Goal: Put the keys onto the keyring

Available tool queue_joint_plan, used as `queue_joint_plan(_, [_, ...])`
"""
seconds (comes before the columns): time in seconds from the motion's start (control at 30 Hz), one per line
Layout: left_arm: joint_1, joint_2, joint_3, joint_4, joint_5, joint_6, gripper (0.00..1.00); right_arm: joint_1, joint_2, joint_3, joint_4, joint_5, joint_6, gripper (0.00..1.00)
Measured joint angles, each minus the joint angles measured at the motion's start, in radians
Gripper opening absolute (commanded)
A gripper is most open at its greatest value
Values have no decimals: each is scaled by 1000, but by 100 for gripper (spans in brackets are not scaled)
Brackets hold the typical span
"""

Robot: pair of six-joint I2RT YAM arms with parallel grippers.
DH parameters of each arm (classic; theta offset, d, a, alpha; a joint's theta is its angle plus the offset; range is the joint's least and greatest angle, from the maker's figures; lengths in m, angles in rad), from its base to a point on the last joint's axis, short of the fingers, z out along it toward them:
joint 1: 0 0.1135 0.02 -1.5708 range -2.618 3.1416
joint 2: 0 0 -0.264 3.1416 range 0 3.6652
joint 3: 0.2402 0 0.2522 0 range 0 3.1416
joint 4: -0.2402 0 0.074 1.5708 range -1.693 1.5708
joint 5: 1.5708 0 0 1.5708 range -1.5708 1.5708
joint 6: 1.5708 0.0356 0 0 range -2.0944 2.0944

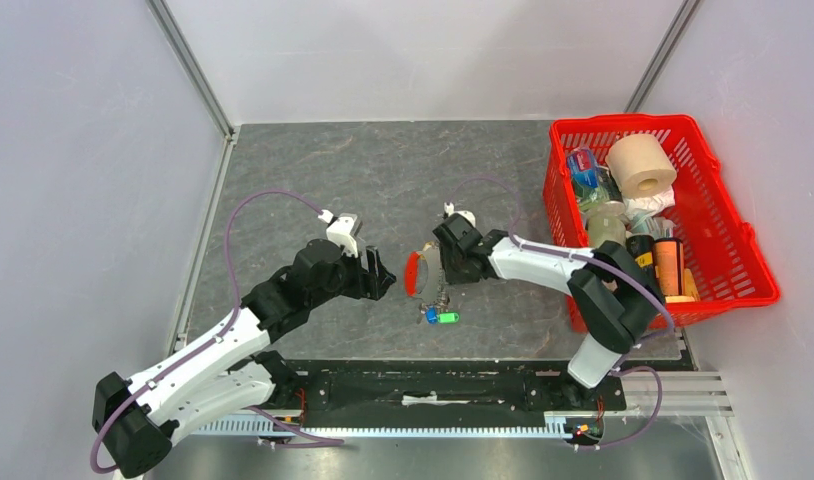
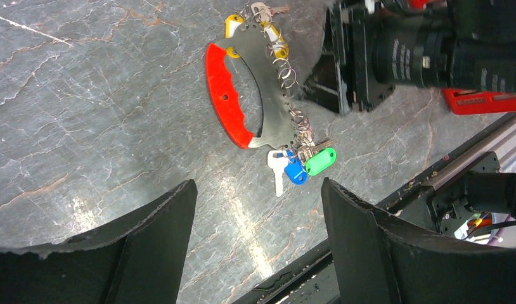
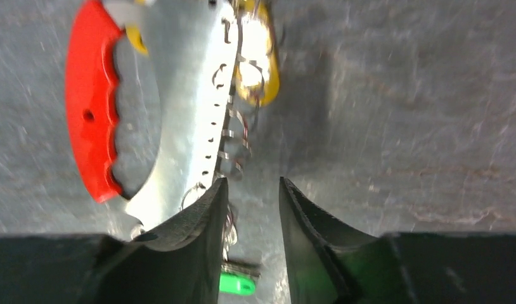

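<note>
Looks like a robotics lab test cell, not a home. Plain pale wall panels (image 1: 83, 150) on aluminium frame posts (image 1: 191, 65) box in a grey stone-look table (image 1: 383, 170). Two white-and-black robot arms (image 1: 213, 350) are bolted to a black base rail (image 1: 433, 385), with purple cables (image 1: 253, 205) looping loose. A red plastic basket (image 1: 728, 240) holds random household stuff.

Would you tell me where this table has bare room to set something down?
Bare table lies at the far end by the back wall, left of the basket, and along the left wall. Crowded: the middle, where the left gripper and right gripper crowd the keyring and keys.
</note>
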Motion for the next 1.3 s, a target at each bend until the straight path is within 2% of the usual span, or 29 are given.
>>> queue_joint_plan(0.1, [0,0,0,0,2,0,79,28,-51,-61,4,-14,12,51])
queue_joint_plan(0.3, [0,2,0,2,4,0,79,53,-148,-129,27,-39,43,52])
queue_joint_plan(0.67, [0,1,0,3,5,-6,79,106,-151,-143,74,-75,109,52])
queue_joint_plan(0.9, [0,-5,0,3,5,-11,79,168,-91,-137,93,-86,143,53])
queue_joint_plan(1.3, [0,-44,0,-6,3,-12,78,214,52,14,129,-104,208,54])
